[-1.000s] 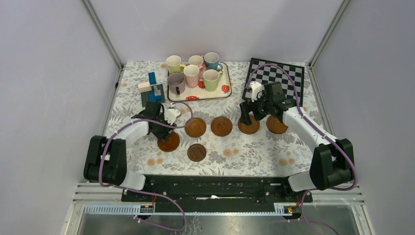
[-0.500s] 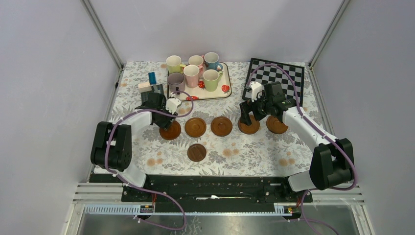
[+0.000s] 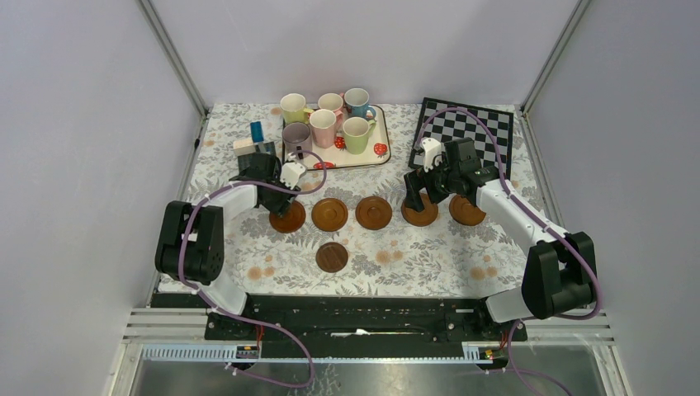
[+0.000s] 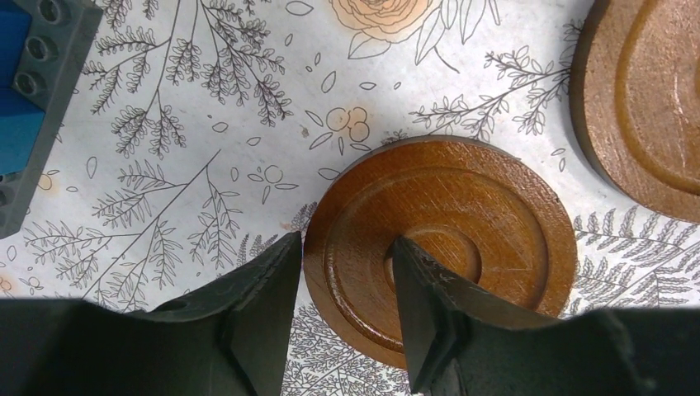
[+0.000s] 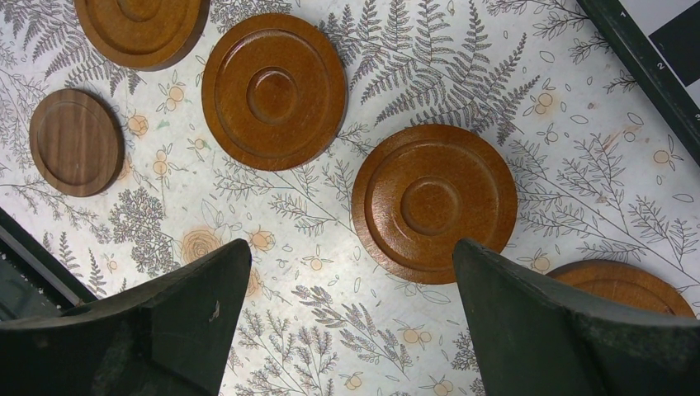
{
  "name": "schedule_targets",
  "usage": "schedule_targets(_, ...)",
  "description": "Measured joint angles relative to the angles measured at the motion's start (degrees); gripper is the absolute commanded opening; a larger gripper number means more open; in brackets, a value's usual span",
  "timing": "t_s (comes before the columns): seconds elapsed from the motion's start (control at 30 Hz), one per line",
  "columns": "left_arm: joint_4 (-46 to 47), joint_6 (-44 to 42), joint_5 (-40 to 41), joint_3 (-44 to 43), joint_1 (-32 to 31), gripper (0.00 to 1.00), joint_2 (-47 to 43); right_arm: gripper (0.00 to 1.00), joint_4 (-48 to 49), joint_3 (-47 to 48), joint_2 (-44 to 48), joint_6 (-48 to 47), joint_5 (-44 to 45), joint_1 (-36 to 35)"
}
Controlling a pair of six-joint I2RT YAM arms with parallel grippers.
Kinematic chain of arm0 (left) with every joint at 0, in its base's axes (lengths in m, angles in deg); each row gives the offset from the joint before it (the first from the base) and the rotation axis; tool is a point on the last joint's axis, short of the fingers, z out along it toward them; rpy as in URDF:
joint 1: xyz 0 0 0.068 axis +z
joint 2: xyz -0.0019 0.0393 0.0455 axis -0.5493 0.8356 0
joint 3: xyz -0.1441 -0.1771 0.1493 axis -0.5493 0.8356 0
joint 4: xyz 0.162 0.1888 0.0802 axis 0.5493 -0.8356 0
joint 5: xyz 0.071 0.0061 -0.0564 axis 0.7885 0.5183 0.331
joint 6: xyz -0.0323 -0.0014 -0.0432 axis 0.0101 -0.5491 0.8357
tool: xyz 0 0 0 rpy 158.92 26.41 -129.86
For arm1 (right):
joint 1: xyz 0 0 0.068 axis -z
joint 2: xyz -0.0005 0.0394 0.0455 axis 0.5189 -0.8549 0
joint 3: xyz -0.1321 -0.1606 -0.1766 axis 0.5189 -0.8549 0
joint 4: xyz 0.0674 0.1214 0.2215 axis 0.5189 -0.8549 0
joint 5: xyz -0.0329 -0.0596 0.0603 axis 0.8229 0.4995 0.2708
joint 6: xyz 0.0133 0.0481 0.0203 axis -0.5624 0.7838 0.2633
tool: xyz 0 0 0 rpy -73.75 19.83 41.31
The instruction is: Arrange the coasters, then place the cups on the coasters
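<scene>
Five brown coasters lie in a row across the table, and a smaller, darker coaster (image 3: pixel 332 256) lies nearer me. My left gripper (image 3: pixel 279 200) (image 4: pixel 342 280) is half open at the leftmost coaster (image 3: pixel 288 219) (image 4: pixel 462 223), one finger outside its rim and one in its centre hollow. The disc rests flat on the cloth. My right gripper (image 3: pixel 412 196) (image 5: pixel 348 256) hangs open over the fourth coaster (image 3: pixel 420 212) (image 5: pixel 435 202). Six cups, among them a green cup (image 3: pixel 357 134) and a mauve cup (image 3: pixel 297 139), stand on the white tray (image 3: pixel 340 159) at the back.
A black-and-white chessboard (image 3: pixel 466 130) (image 5: pixel 660 41) lies at the back right, behind the right gripper. Blue and grey blocks (image 3: pixel 257 145) (image 4: pixel 25 82) stand left of the tray, close to the left gripper. Metal frame posts and walls close in both sides.
My left gripper has carried its coaster away from me and set it at the left end of the row. The right arm has not moved.
</scene>
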Motion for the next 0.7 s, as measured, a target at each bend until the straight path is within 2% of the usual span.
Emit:
schedule_targets(0.43,-2.99,0.92,0.09,-2.45,0.00,0.54,-0.52,1.00,-0.02,0.00,-0.17,0.00,-0.09,0.00)
schedule_targets(0.57,-7.34,1.77,-2.54,-3.19,-1.05,0.60,-6.29,1.00,-0.02,0.00,-0.17,0.02,-0.13,0.00)
schedule_targets(0.7,-10.58,1.81,-5.70,-3.21,-8.20,0.63,-15.34,1.00,-0.04,0.00,-0.17,0.02,-0.15,0.00)
